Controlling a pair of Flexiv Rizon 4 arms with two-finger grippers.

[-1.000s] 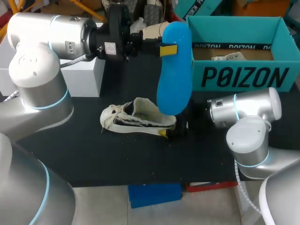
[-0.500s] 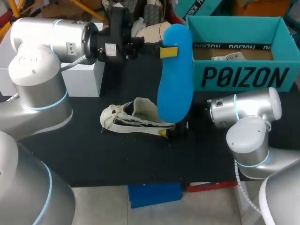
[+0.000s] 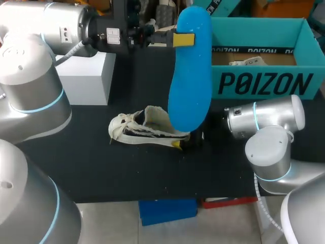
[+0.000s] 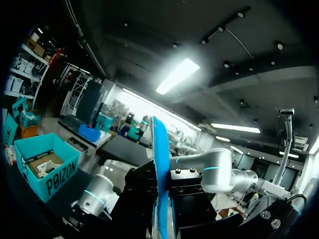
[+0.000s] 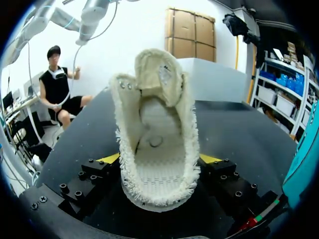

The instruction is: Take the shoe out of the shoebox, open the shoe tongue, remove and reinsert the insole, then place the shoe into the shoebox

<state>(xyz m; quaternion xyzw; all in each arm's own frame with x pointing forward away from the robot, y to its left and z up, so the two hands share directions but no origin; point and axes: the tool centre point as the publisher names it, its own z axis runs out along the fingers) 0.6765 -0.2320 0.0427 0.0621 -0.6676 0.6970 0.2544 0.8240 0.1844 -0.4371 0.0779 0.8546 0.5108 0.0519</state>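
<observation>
As the left pincer (image 3: 183, 39), clamped on the blue insole (image 3: 190, 76), has risen above the shoe (image 3: 147, 129), removal looks done; the right pincer (image 5: 160, 160) grips the shoe on the counter (image 3: 101, 168), reinsertion next.

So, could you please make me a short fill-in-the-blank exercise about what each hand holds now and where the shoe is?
1. The left hand is shut on the ___ insole, held up above the table.
2. The right hand is shut on the cream shoe, which has no ___ inside it.
3. The shoe is not in the teal shoebox but lies on the ___.
Missing words: blue; insole; table.
</observation>
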